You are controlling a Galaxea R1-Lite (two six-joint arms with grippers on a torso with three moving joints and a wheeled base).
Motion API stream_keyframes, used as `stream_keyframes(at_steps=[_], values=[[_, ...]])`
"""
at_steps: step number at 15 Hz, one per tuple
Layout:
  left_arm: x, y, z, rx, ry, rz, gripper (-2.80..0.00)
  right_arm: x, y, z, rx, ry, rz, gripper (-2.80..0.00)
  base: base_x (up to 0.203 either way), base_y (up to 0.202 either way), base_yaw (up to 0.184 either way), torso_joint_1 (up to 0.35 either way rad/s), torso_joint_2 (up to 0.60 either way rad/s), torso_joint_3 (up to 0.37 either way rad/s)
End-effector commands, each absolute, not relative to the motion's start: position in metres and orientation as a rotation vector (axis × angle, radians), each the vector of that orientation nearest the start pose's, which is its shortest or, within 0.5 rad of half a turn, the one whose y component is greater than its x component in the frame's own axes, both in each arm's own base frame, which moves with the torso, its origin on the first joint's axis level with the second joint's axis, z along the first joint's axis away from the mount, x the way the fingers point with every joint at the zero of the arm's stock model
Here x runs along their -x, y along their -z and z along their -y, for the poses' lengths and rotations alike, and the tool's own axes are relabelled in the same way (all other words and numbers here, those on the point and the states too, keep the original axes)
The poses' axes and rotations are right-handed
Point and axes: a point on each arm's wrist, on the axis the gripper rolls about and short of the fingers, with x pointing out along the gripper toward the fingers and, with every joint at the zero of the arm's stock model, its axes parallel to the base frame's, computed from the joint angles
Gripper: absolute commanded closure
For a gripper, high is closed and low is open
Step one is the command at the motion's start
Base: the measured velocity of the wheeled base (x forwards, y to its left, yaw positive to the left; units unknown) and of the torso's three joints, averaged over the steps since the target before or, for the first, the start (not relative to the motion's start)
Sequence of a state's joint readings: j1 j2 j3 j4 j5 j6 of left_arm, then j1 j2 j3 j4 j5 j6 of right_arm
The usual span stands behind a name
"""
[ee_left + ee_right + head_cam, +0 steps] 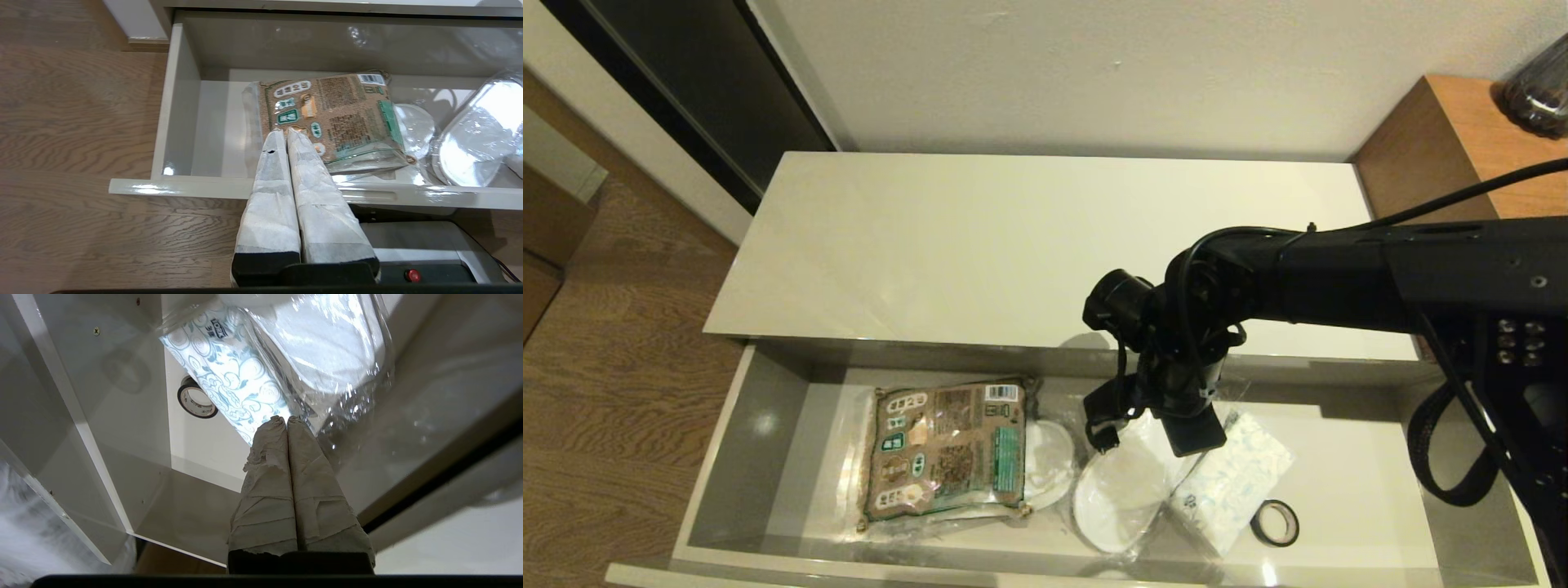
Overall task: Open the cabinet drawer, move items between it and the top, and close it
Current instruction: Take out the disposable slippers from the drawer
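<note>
1. The cabinet drawer (768, 425) stands pulled fully out below the top (980, 245), so its contents are reachable from above. In the head view it fills the 6 o'clock half, with the top at 12 o'clock behind it.
2. The drawer holds a brown-and-green printed packet (947, 445) toward 9 o'clock, a white slipper in clear plastic (1119, 498) at centre, a tissue pack (1237, 482) with a blue swirl print just at its 3 o'clock side, and a black tape ring (1275, 523) near the pack's 5 o'clock corner. A further white wrapped piece shows between packet and slipper; what it is cannot be told.
3. The right gripper (287, 420) reaches down into the drawer, above the slipper's rear end and the tissue pack. Its fingers are pressed together at the crinkled clear wrap beside the pack's edge. Judgement: it holds nothing and is only moving over the slipper, though the grip itself is not clearly visible.
4. The left gripper (286, 132) is parked outside the drawer front, fingers closed and empty, clear of the working arm.
5. The top carries no items, so the transfer is judged not yet done.
</note>
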State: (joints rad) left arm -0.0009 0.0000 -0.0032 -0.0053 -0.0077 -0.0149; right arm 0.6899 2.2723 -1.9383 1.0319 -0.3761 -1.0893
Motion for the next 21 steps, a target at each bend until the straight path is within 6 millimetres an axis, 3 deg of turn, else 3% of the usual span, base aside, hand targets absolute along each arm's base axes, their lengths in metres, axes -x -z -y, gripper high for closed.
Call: stream_keyframes(at_steps=[1, 10, 13, 16, 18, 21], values=[[0.023, -0.077, 0.0, 0.015, 0.009, 0.008, 0.0, -0.313, -0.132, -0.258, 1.68, -0.973, -1.004, 0.0, 0.0, 0.0, 0.0, 0.0, 0.0, 0.0], [0.023, -0.077, 0.0, 0.015, 0.009, 0.008, 0.0, -0.286, -0.124, -0.266, 1.884, -1.007, -1.134, 0.0, 0.0, 0.0, 0.0, 0.0, 0.0, 0.0], [0.023, -0.077, 0.0, 0.015, 0.009, 0.008, 0.0, -0.282, -0.108, -0.279, 1.899, -1.019, -1.136, 0.0, 0.0, 0.0, 0.0, 0.0, 0.0, 0.0], [0.023, -0.077, 0.0, 0.015, 0.009, 0.008, 0.0, -0.273, -0.111, -0.286, 1.787, -1.057, -1.103, 0.0, 0.0, 0.0, 0.0, 0.0, 0.0, 0.0], [0.023, -0.077, 0.0, 0.015, 0.009, 0.008, 0.0, -0.267, -0.103, -0.292, 1.676, -1.072, -1.073, 0.0, 0.0, 0.0, 0.0, 0.0, 0.0, 0.0], [0.023, -0.077, 0.0, 0.015, 0.009, 0.008, 0.0, -0.274, -0.08, -0.302, 1.562, -1.064, -0.964, 0.0, 0.0, 0.0, 0.0, 0.0, 0.0, 0.0]])
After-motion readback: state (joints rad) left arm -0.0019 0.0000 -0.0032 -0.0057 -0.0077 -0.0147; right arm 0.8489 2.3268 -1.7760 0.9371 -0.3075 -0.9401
